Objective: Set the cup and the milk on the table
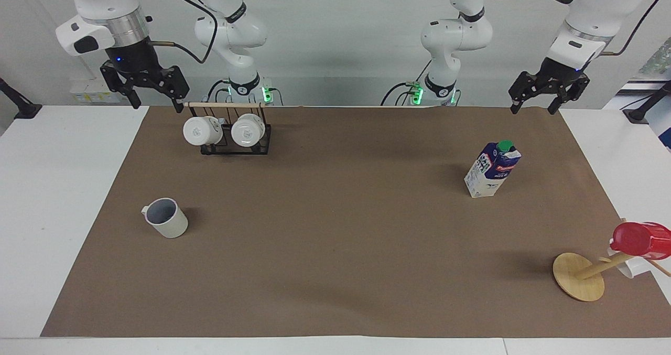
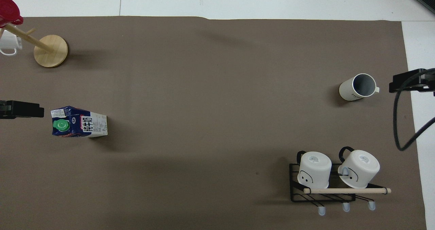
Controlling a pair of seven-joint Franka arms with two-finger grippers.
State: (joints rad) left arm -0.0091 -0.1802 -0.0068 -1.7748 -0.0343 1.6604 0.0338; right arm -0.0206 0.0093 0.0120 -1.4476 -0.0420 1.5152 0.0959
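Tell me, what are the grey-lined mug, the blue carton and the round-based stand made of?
The cup looks like matte glazed ceramic, though it could be plastic: off-white, no shine. The milk seems coated paperboard with a plastic green cap: printed, folded gable top. The stand looks like pale unpainted wood.

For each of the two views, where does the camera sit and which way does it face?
Facing view: high, across the table, facing the robots; both arms show in part, left tool and right tool raised, open.
Overhead view: high above the table's middle, looking steeply down; only tool parts show at its edges.
Shared: cup, milk, mug rack, wooden stand.
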